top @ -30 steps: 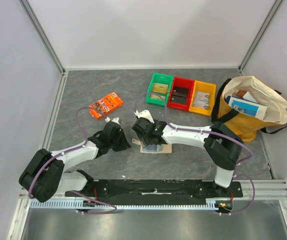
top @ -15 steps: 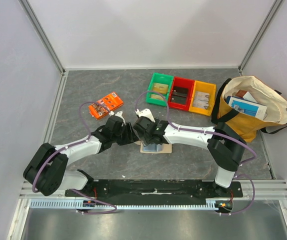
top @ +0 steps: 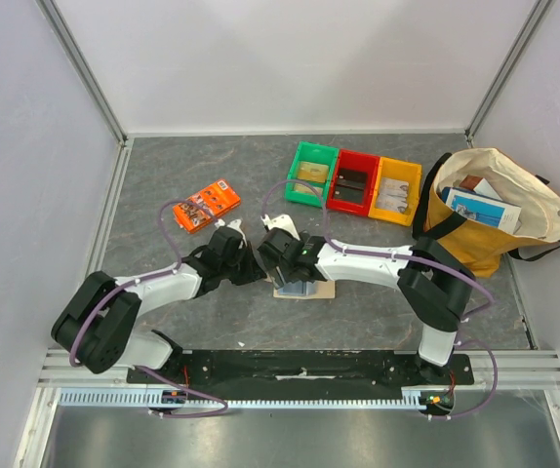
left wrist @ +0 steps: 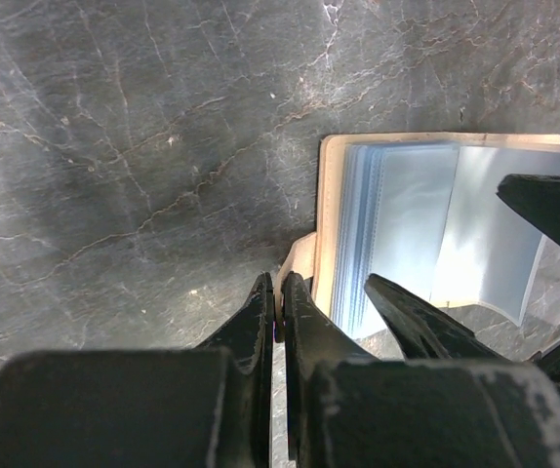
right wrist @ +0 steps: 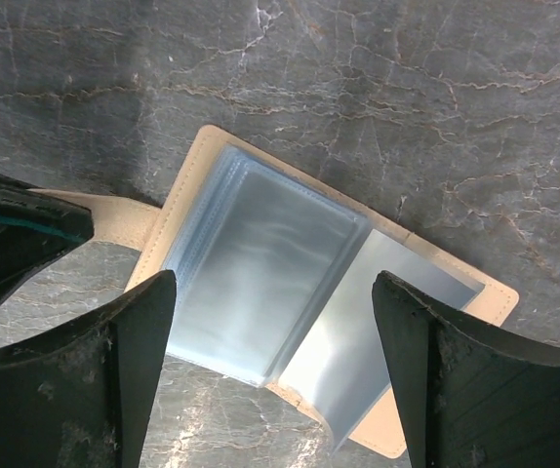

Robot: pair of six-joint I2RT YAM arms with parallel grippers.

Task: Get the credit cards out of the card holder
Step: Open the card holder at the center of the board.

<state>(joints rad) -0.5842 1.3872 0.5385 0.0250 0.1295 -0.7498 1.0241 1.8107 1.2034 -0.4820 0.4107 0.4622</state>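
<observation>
The card holder (top: pixel 305 289) lies open on the grey table, tan outside with pale blue-silvery sleeves inside. It shows in the left wrist view (left wrist: pixel 426 219) and the right wrist view (right wrist: pixel 260 278). I cannot tell single credit cards apart from the sleeves. My left gripper (top: pixel 259 264) is at the holder's left edge, shut on its little tan tab (left wrist: pixel 300 261), with the fingertips (left wrist: pixel 278 285) pinched together. My right gripper (top: pixel 288 257) hovers over the open holder. Its jaws (right wrist: pixel 272 285) are wide open, one on each side of the sleeves.
An orange picture packet (top: pixel 207 205) lies at the back left. Green (top: pixel 311 174), red (top: pixel 353 181) and yellow (top: pixel 397 190) bins stand at the back. A cream and yellow tote bag (top: pixel 495 210) sits at the right. The two arms are close together.
My left arm has reached right from the table's left side to the holder and shut on its tab. My right gripper has stayed over the holder.
</observation>
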